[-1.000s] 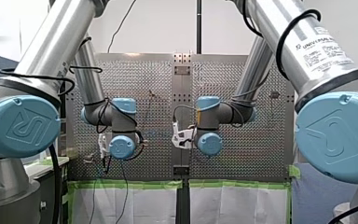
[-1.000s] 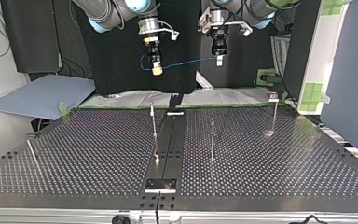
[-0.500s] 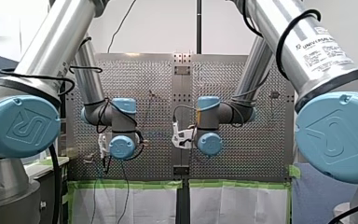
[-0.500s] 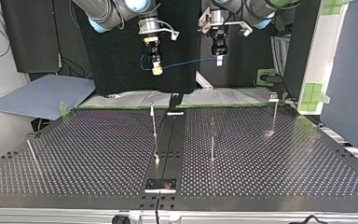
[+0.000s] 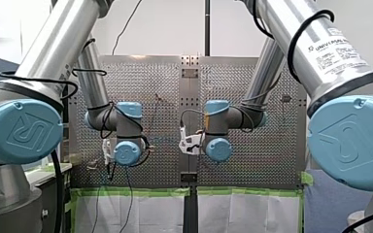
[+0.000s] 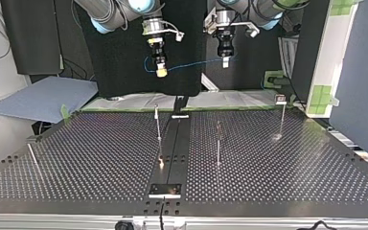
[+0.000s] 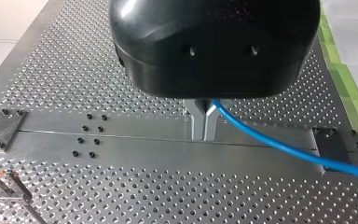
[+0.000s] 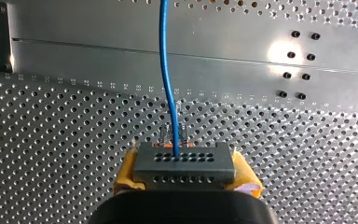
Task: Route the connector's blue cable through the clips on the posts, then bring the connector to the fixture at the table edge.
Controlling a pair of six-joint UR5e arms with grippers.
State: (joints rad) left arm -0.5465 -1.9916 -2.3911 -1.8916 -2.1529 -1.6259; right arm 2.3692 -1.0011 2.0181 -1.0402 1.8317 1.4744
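Observation:
High above the far edge of the table, the grey connector [image 8: 184, 163] sits between the yellow pads [image 8: 127, 175] of my right gripper [image 8: 184, 181], which is shut on it. The blue cable [image 8: 167, 70] leaves the connector and runs ahead over the plate. In the top view it spans [image 6: 191, 63] from my right gripper [image 6: 161, 72] to my left gripper [image 6: 225, 61]. My left gripper [image 7: 203, 134] has its metal fingers shut on the blue cable [image 7: 279, 147], which trails off to one side.
Thin posts stand on the perforated table [image 6: 100, 158]: one [image 6: 158, 125] beside the centre rail, one [image 6: 218, 143] past it, one [image 6: 281, 117] at the top view's right, and a leaning one [image 6: 32, 155] at its left. A small plate [image 6: 165, 190] lies at the near edge.

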